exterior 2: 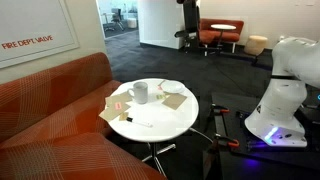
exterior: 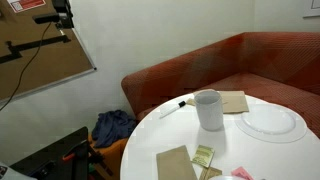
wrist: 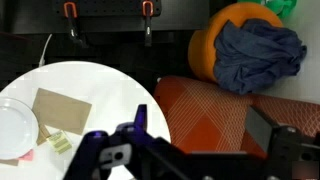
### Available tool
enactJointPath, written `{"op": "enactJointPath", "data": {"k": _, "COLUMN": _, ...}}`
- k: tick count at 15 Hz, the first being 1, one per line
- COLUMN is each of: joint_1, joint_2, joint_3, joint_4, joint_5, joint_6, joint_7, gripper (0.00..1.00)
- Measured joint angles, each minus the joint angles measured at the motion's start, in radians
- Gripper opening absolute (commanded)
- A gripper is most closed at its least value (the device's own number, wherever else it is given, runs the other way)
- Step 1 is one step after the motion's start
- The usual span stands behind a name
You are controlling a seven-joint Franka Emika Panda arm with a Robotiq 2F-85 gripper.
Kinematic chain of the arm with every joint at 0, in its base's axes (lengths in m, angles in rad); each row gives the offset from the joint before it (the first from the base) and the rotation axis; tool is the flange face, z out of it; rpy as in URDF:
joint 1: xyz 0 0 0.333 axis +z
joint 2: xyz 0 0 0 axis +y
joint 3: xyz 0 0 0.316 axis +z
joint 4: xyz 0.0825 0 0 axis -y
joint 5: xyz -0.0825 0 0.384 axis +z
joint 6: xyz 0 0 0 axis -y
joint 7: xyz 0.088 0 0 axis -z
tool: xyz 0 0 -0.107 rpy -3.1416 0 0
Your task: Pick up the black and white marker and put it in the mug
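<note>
Wide open, the tool point(wrist: 205, 152) hangs over the desk's rim in the wrist view. Its fingers point(wrist: 140, 122) are spread far apart and grip nothing; only sofa fabric and the desk's edge show between them.

The red sofa point(exterior: 200, 65) wraps around the round white desk point(exterior: 150, 135) in both exterior views. Of the two containers on the desk, the larger is the flat white plate point(exterior: 270, 123), which lies near the rim. The mug point(exterior: 209, 110) stands upright near the middle, and its inside cannot be made out. The black and white marker point(exterior: 175, 107) is not in the mug. It lies flat on the desk just beside it, black end toward the mug, the other end reaching toward the desk's edge.

The wrist view shows the desk point(wrist: 90, 85), the plate point(wrist: 10, 125), a brown paper sheet point(wrist: 60, 108) and a small green packet point(wrist: 55, 140), but neither mug nor marker. It also shows a blue cloth point(wrist: 255, 50) heaped on an orange cushion point(wrist: 210, 45) beyond the sofa point(wrist: 220, 115). Only an exterior view shows the white robot base point(exterior 2: 285, 95) standing apart from the desk point(exterior 2: 160, 120), with the mug point(exterior 2: 141, 94) and plate point(exterior 2: 173, 87) on it; the marker can be seen there too.

Bare desk surface lies around the marker on the side away from the mug.
</note>
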Motion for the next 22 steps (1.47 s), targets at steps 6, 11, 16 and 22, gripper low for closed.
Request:
{"op": "enactJointPath", "data": {"k": 6, "joint_1": 0.0, "joint_2": 0.0, "joint_3": 0.0, "joint_4": 0.0, "joint_5": 0.0, "joint_6": 0.0, "joint_7": 0.0, "gripper": 1.0}}
{"op": "enactJointPath", "data": {"k": 11, "joint_1": -0.002, "joint_2": 0.0, "joint_3": 0.01, "joint_4": -0.025, "joint_5": -0.033, "joint_6": 0.045, "joint_7": 0.003, "gripper": 1.0}}
{"op": "enactJointPath", "data": {"k": 16, "joint_1": -0.002, "joint_2": 0.005, "joint_3": 0.055, "joint_4": -0.14, "joint_5": -0.12, "joint_6": 0.21, "joint_7": 0.063, "gripper": 1.0}}
{"op": "enactJointPath", "data": {"k": 22, "joint_1": -0.002, "joint_2": 0.049, "joint_3": 0.068, "joint_4": -0.271, "joint_5": -0.148, "joint_6": 0.406, "joint_7": 0.06, "gripper": 1.0}}
